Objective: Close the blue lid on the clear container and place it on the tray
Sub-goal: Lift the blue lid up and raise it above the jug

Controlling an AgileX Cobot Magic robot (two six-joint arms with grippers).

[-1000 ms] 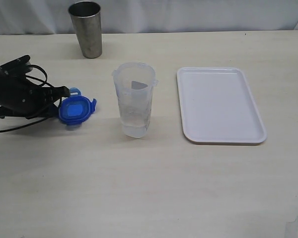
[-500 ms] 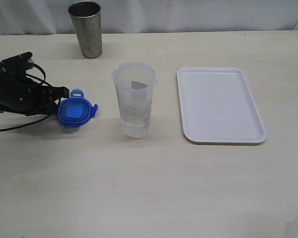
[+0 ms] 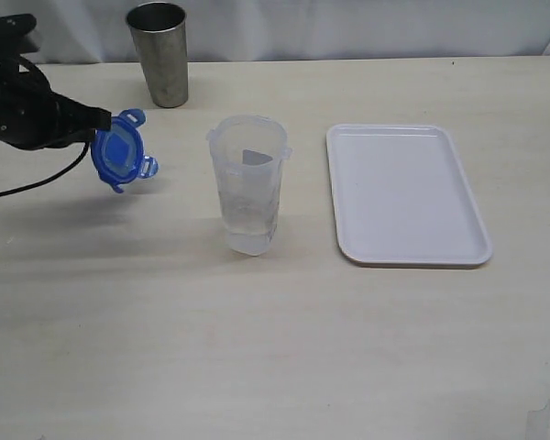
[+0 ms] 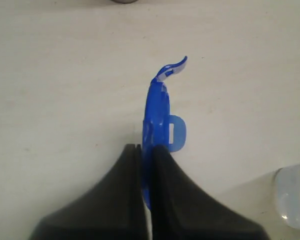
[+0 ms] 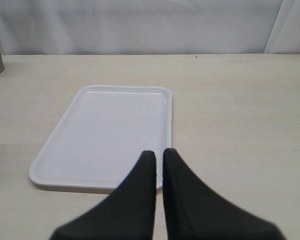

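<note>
My left gripper [image 3: 99, 126] is shut on the edge of the blue lid [image 3: 119, 152], holding it tilted on edge above the table at the far left. In the left wrist view the blue lid [image 4: 157, 117] shows edge-on, pinched between the two black fingers [image 4: 167, 165]. The clear container [image 3: 247, 181] stands upright and uncovered in the middle of the table, to the right of the lid. The white tray [image 3: 405, 192] lies flat to the container's right and holds nothing. My right gripper [image 5: 158, 153] is shut on nothing, hovering well short of the tray [image 5: 105, 132]; it is outside the exterior view.
A grey steel cup [image 3: 159, 53] stands at the back of the table, behind the lid. A black cable [image 3: 18, 192] trails from the left arm over the table. A pale cloth backdrop [image 3: 348, 27] closes off the far edge.
My left gripper has lifted the blue lid off the table, carrying it up and back and turning it from flat to on edge. The container and tray have not moved.
</note>
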